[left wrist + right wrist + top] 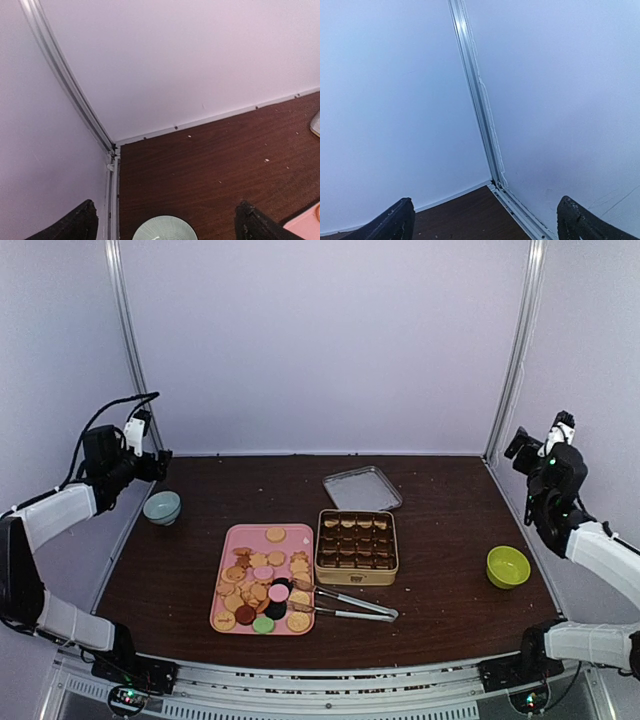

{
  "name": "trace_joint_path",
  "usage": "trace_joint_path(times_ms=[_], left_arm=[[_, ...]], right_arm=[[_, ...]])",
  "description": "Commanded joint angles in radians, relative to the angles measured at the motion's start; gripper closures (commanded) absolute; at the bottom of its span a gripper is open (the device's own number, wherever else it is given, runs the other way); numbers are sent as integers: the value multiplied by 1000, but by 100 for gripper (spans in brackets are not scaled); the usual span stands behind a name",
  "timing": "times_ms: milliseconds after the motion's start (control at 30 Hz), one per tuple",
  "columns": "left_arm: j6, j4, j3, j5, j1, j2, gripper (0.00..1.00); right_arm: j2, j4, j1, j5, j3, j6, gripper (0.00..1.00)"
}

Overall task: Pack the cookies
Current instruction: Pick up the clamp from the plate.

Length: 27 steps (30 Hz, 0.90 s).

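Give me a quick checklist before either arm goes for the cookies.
1. Lid off gold tin: ok, it lies behind the tin.
2. Cookies on pink tray: ok.
3. Tongs free: ok, unheld, tips at the tray's near right corner.
4. Left gripper open, empty: ok.
5. Right gripper open, empty: ok.
6. Paper cups in the tin all empty: cannot tell.
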<state>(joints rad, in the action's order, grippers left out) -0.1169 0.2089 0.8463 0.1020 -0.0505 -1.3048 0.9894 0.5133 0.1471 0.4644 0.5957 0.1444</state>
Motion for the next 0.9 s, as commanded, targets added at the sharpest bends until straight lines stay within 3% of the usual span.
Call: trace_joint_path(times_ms=[0,100,200,300,467,633,867], left_arm=[[-124,-389,79,204,-6,-6,2],[-201,-504,103,329,-3,14,2],[-281,-596,113,383,16,51,2],[-366,-705,119,397,63,79,2],[-477,-869,135,376,181,83,2],[-532,-999,175,370,272,61,2],[-567,-1094,211,376,359,9,2]], right_arm=[[-21,-446,-4,-147,142,231,0],[-11,-412,37,-474,142,243,0],[12,-455,261,-393,147,165,0],[83,-467,502,-352,140,136,7],[254,-507,739,-374,153,130,18],[421,-576,871,-399,218,100,30],[536,-614,902,-489,297,63,46]])
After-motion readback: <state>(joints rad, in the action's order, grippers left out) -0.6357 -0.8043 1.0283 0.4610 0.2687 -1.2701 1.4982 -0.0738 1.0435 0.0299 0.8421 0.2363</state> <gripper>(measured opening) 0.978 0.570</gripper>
